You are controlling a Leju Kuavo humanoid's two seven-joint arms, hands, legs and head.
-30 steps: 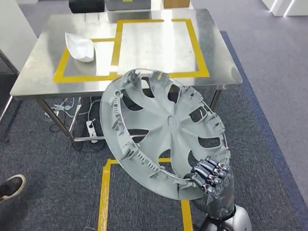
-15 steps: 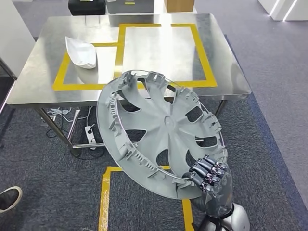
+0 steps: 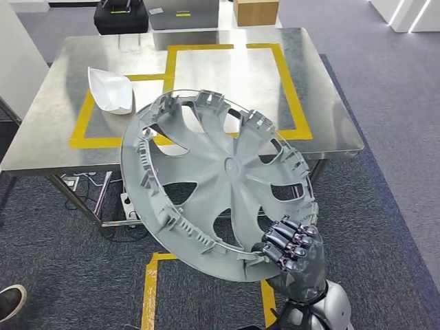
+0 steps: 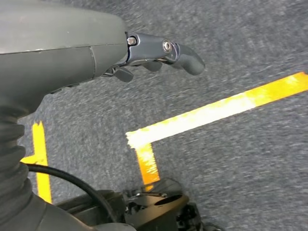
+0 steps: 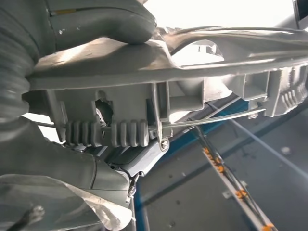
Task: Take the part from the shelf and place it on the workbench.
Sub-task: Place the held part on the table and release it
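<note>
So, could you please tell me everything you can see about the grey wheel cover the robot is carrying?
The wheel cover is a round, grey, plastic-looking disc with curved spokes, openings between them and a small central hub. Its back faces up, showing clips, ribs and a thin wire ring along the rim. It is tilted, far edge raised over the near edge of the steel workbench, not resting on it. The right hand grips its near rim, fingers curled over the edge.
</note>
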